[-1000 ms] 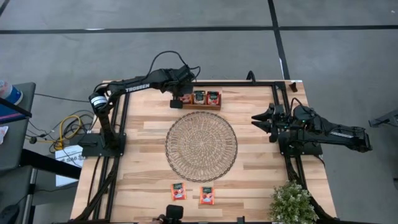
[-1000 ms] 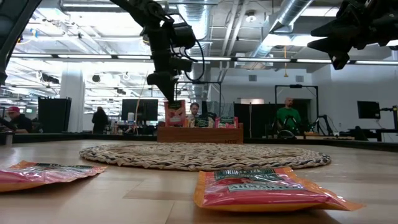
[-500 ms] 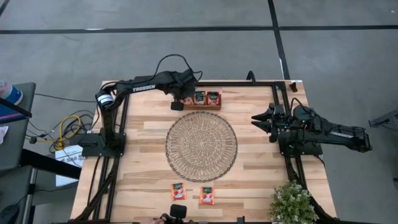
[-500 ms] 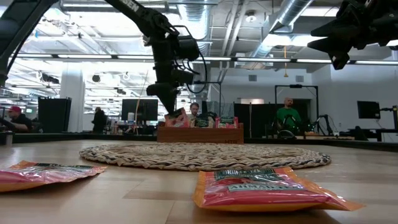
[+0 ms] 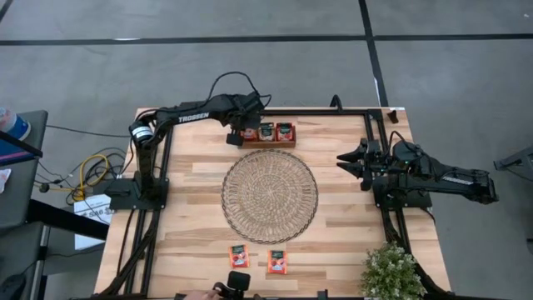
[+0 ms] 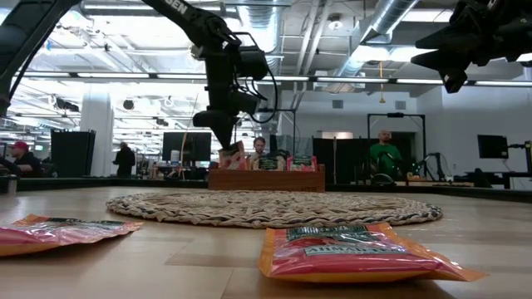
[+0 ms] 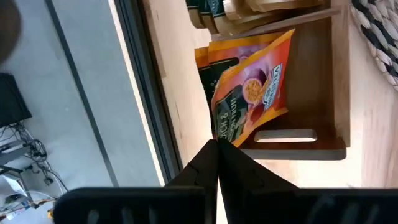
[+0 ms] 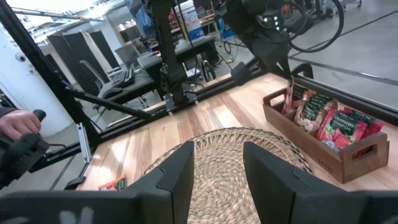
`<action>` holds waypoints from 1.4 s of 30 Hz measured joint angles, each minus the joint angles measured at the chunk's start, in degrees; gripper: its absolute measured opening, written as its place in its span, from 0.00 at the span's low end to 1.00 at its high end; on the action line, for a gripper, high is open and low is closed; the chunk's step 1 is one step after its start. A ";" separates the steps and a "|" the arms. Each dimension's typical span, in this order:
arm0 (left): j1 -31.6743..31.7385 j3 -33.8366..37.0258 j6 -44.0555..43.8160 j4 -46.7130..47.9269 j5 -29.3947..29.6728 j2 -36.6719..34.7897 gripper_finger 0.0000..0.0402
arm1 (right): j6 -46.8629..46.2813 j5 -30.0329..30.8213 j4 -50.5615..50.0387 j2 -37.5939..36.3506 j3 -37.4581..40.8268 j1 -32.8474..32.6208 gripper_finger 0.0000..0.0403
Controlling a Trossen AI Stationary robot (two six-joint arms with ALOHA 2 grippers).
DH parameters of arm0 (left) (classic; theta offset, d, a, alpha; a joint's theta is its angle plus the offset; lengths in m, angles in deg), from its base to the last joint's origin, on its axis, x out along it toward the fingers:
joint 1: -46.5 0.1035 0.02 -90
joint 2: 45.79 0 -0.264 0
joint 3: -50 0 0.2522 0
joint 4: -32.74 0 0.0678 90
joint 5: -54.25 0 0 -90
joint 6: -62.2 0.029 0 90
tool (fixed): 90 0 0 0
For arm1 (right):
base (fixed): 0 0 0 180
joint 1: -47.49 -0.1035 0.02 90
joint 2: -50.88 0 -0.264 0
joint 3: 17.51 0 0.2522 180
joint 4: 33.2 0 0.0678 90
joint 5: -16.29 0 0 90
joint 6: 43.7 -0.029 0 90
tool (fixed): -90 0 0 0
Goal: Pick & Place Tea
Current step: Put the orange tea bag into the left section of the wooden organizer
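**Readable lettering in the scene**

The left arm [image 5: 187, 113] carries the white brand word "TROSSEN" along its upper link in the high view. The red-orange tea sachet [image 6: 359, 249] nearest the low camera bears a dark green band of print, too blurred to read. Print on the sachet [image 7: 247, 99] in the left wrist view is likewise illegible.
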 joint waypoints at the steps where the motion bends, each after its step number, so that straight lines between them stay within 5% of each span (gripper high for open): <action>1: 0.00 -0.09 0.21 0.11 0.00 0.00 0.00 | 0.00 0.00 0.00 0.00 0.00 0.00 0.32; 42: -1.29 -0.16 -0.62 -0.09 1.09 0.28 0.00 | -0.02 -0.02 0.00 0.00 0.00 0.00 0.32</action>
